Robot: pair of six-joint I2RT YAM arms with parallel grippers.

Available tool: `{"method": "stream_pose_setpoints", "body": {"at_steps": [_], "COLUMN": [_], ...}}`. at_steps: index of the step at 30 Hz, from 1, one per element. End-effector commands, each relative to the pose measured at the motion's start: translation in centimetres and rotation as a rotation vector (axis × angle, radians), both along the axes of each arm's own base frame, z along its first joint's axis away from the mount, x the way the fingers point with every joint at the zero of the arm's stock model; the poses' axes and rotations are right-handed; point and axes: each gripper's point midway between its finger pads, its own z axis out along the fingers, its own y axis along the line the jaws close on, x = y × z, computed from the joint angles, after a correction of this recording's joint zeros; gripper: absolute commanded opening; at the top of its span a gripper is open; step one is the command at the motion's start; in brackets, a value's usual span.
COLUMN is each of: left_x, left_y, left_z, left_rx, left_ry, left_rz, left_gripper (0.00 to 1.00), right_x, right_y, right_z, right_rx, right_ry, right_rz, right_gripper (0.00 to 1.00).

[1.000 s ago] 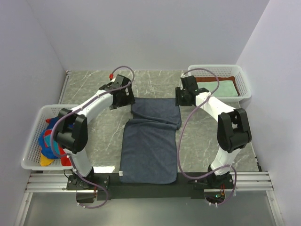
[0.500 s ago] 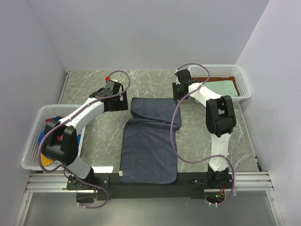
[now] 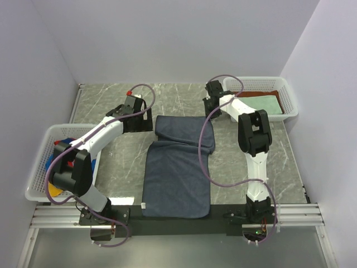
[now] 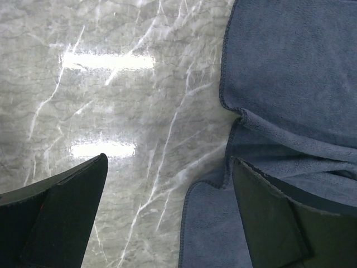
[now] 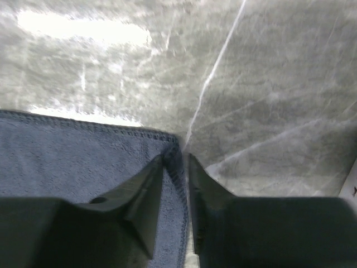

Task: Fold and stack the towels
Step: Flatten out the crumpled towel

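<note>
A large dark slate-blue towel (image 3: pixel 177 173) lies on the marble table, its far part folded back in a rumpled band. My left gripper (image 3: pixel 148 121) is open beside the towel's far left corner. In the left wrist view the gripper (image 4: pixel 169 161) is empty: the towel's left edge (image 4: pixel 290 67) lies between the wide jaws, untouched. My right gripper (image 3: pixel 211 114) is at the far right corner. In the right wrist view the gripper (image 5: pixel 176 157) is closing on the towel's hemmed corner (image 5: pixel 83 156).
A white mesh basket (image 3: pixel 39 167) at the left edge holds bright red, blue and yellow patterned towels (image 3: pixel 58 167). A white basket (image 3: pixel 290 106) at the back right holds a folded mint-green towel (image 3: pixel 262 105) and a rust-brown one (image 3: pixel 251 94).
My right arm has stretched out lower and flatter. My left gripper moved a little left, off the towel's corner. My right gripper moved slightly back and left to the far right corner.
</note>
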Motion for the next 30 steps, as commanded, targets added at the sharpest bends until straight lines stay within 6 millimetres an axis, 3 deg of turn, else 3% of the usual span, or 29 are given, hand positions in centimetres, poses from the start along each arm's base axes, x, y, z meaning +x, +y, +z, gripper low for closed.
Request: {"method": "stream_pose_setpoints", "body": {"at_steps": [1, 7, 12, 17, 19, 20, 22, 23, 25, 26, 28, 29, 30], "left_x": [0.5, 0.4, 0.9, 4.2, 6.2, 6.9, 8.9, 9.6, 11.2, 11.8, 13.1, 13.5, 13.7], "left_y": [-0.9, -2.0, -2.9, -4.7, -5.3, -5.5, -6.0, -5.9, -6.4, -6.4, -6.5, -6.3, -6.5], "left_z": [1.5, 1.5, 0.7, 1.9, 3.6, 2.8, 3.8, 2.3, 2.5, 0.8, 0.8, -0.8, -1.1], "left_rx": [-0.035, -0.081, -0.107, -0.132, -0.139, -0.132, -0.131, -0.105, -0.094, -0.074, -0.064, -0.048, -0.044], "left_ry": [-0.044, -0.038, -0.012, -0.039, -0.089, -0.079, -0.123, -0.101, -0.116, -0.087, -0.097, -0.07, -0.063], "left_rz": [-0.036, -0.08, -0.108, -0.117, -0.121, -0.117, -0.114, -0.114, -0.122, -0.13, -0.13, -0.136, -0.144], "left_gripper": [0.99, 0.99, 0.98, 0.95, 0.91, 0.89, 0.86, 0.85, 0.79, 0.76, 0.68, 0.67, 0.65], "right_x": [0.9, 0.8, 0.8, 0.5, 0.2, 0.2, 0.1, 0.0, -0.1, -0.2, -0.2, -0.1, -0.2], "right_y": [-0.6, -0.7, -1.0, -1.1, -1.1, -1.2, -1.1, -1.0, -1.1, -1.1, -1.3, -1.2, -1.3], "right_z": [0.7, 0.4, 0.3, 0.3, 0.2, 0.2, 0.2, 0.2, 0.3, 0.2, 0.6, 0.7, 0.6], "right_rx": [-0.024, -0.018, -0.019, -0.013, -0.013, -0.016, -0.012, -0.011, -0.008, -0.011, -0.009, -0.009, -0.01], "right_ry": [-0.012, 0.007, 0.013, 0.017, 0.02, 0.018, 0.016, 0.017, 0.016, 0.015, 0.001, -0.005, -0.006], "right_rz": [-0.014, -0.022, -0.031, -0.045, -0.042, -0.044, -0.036, -0.031, -0.034, -0.033, -0.039, -0.039, -0.043], "right_gripper": [0.28, 0.26, 0.12, 0.0, 0.0, 0.0, 0.0, 0.0, 0.0, 0.0, 0.0, 0.0, 0.0]}}
